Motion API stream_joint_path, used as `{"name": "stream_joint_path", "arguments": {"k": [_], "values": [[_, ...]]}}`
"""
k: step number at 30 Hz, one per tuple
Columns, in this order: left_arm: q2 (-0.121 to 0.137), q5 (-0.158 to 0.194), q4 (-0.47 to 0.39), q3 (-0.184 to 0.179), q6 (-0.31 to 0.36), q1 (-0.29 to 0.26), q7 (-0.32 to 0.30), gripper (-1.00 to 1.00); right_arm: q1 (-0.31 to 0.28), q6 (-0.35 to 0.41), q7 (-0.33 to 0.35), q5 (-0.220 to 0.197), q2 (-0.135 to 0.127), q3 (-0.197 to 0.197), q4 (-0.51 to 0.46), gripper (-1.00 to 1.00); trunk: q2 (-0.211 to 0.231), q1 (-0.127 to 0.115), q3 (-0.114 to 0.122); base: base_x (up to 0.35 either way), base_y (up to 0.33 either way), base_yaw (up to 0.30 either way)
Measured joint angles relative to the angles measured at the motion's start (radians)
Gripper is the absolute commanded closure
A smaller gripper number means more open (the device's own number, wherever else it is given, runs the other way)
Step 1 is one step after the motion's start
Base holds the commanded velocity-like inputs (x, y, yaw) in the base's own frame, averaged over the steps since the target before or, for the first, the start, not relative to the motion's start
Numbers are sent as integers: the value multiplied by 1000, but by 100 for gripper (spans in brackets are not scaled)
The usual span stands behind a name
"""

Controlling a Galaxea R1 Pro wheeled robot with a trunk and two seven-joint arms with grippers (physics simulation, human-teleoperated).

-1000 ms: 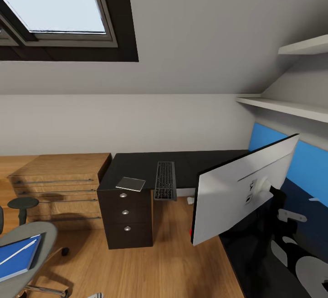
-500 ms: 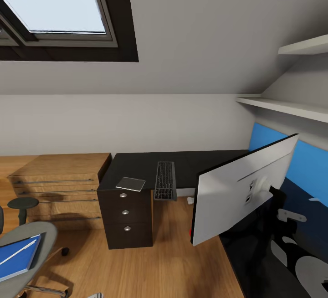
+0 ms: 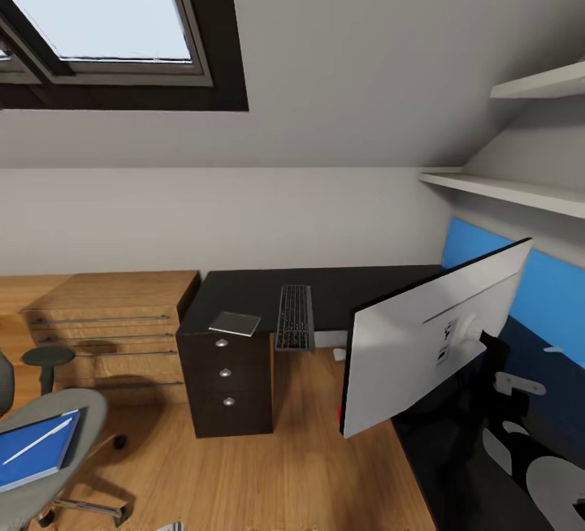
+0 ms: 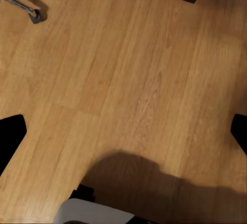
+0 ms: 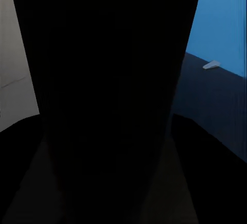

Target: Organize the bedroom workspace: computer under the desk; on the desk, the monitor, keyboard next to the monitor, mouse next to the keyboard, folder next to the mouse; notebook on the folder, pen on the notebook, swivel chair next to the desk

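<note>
The black L-shaped surface [image 3: 341, 291] carries the keyboard [image 3: 295, 318] and the notebook [image 3: 235, 323] at its left end — the monitor [image 3: 422, 336] is in my right gripper. The swivel chair [image 3: 45, 450] stands on the wood floor [image 3: 309, 466].

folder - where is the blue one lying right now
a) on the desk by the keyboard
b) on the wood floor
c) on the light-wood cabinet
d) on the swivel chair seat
d: in the head view the blue folder lies flat on the grey seat of the swivel chair, apart from the desk.
</note>
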Motion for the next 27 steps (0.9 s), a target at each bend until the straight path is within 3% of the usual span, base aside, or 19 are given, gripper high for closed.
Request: {"name": "stream_joint_path", "arguments": {"k": [21,27], "values": [[0,0,0,1,0,0,0,-100,0,0,0,2,1,-1,0,100,0,0,0,-338,0,0],[0,0,0,1,0,0,0,-100,-1,2,0,8,1,-4,0,100,0,0,0,-325,-116,0]]}}
